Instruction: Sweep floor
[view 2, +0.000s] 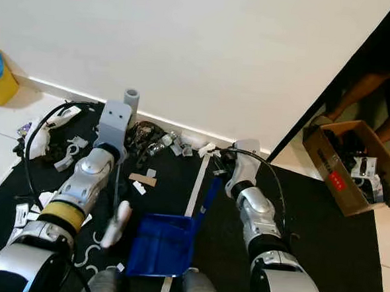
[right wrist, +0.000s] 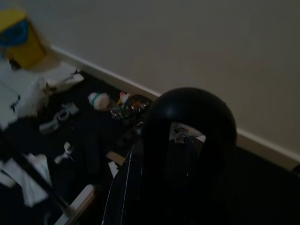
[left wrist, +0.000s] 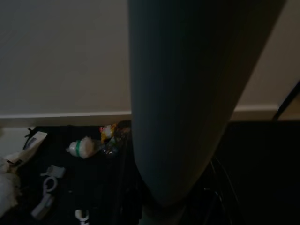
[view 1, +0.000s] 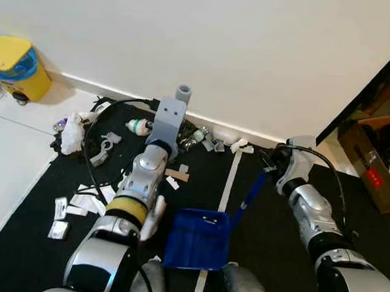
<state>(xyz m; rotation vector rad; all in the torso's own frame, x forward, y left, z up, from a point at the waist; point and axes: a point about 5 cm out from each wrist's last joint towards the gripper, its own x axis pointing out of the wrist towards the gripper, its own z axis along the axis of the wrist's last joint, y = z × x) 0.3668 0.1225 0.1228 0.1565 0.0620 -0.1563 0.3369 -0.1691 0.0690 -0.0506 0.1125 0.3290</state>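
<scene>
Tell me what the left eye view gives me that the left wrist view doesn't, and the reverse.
Left eye adds: the blue dustpan, its handle reaching up to the right claw, the yellow bin and the cardboard box. Left wrist adds: a yellow wrapper beside the bottle. Both share: the grey broom handle, the white green-banded bottle and scattered white litter.

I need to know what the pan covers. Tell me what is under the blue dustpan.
The blue dustpan rests on the black mat, over a pale floor strip that runs beneath it. Whether debris lies under it is hidden.
</scene>
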